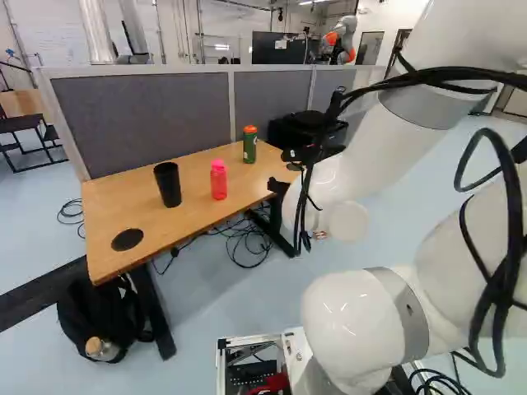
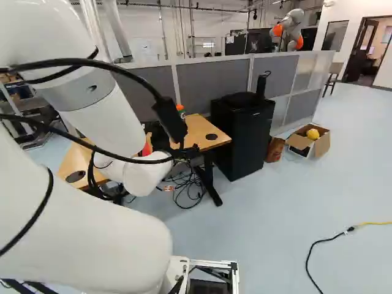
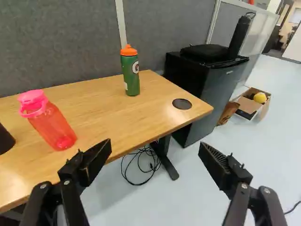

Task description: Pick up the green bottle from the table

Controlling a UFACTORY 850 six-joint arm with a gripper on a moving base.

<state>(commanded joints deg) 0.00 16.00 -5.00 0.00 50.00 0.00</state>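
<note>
Table [image 1: 123, 197]: wooden, 2 round black insets [image 1: 128, 239]. On it: 1 green bottle [image 3: 130, 75], upright near its back edge; 1 pink bottle [image 3: 51, 125]; 1 black cup [image 1: 168, 185]. Behind it: grey partition [image 1: 148, 123]. Beside it: black cabinet [image 2: 245, 135]. Before it: 1 gripper [image 1: 278, 170], fingers wide apart, holding nothing.

Arm [image 1: 383, 152], left base view: the upper link slants down and forward to the wrist [image 1: 346, 220], which carries the gripper [image 1: 286, 171], partly hidden behind cables. In the wrist view, the gripper [image 3: 155, 144] shows both black fingers spread wide, well apart.
</note>
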